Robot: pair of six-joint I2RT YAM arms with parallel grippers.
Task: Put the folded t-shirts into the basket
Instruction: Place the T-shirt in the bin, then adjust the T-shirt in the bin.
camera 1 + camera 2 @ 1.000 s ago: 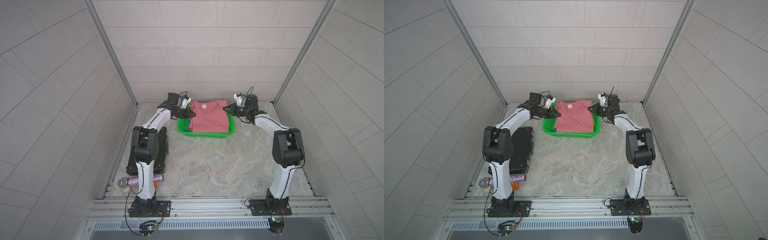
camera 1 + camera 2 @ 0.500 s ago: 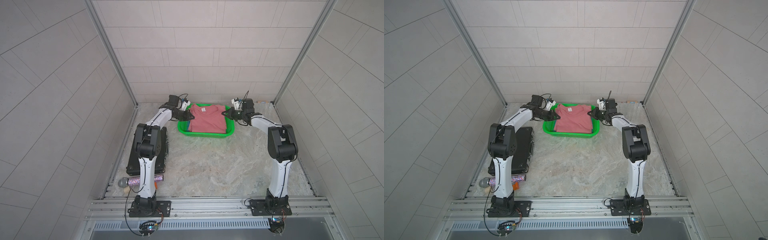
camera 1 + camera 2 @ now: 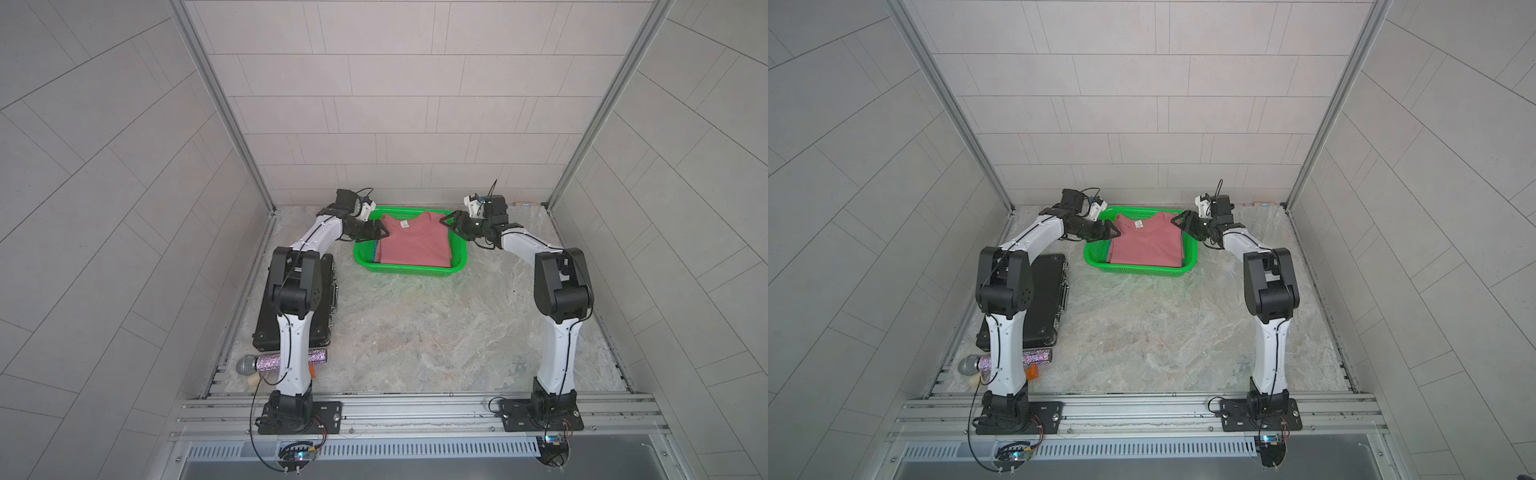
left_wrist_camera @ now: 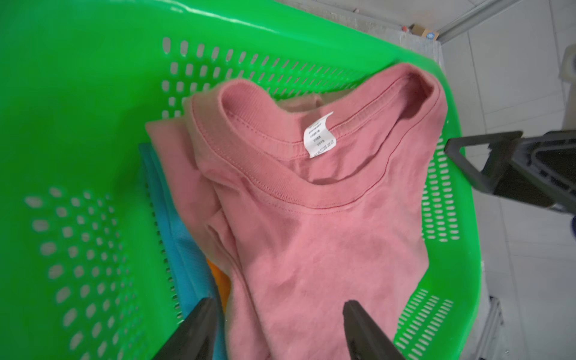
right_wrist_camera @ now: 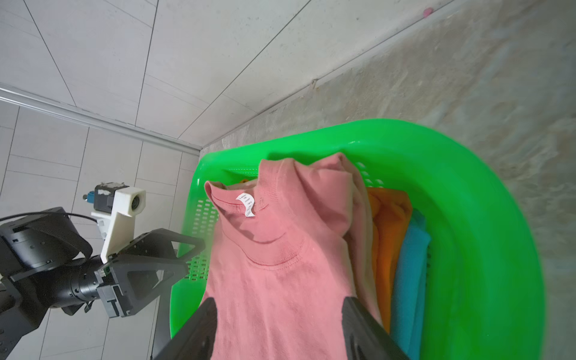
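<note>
Inside the green perforated plastic basket (image 3: 407,272) lies a folded pink cotton tee (image 3: 415,245); left pincer (image 4: 276,308) and right pincer (image 5: 279,304) gape empty.

Marbled grey-beige tabletop (image 3: 415,332), walled on 3 sides. Green basket (image 3: 407,272) sits on it at the back. Black case (image 3: 264,332) lies flat, front-left of basket, apart from it. Farther from basket on the same side: 1 glitter microphone (image 3: 268,362) and 1 small orange piece (image 3: 1032,372).
</note>
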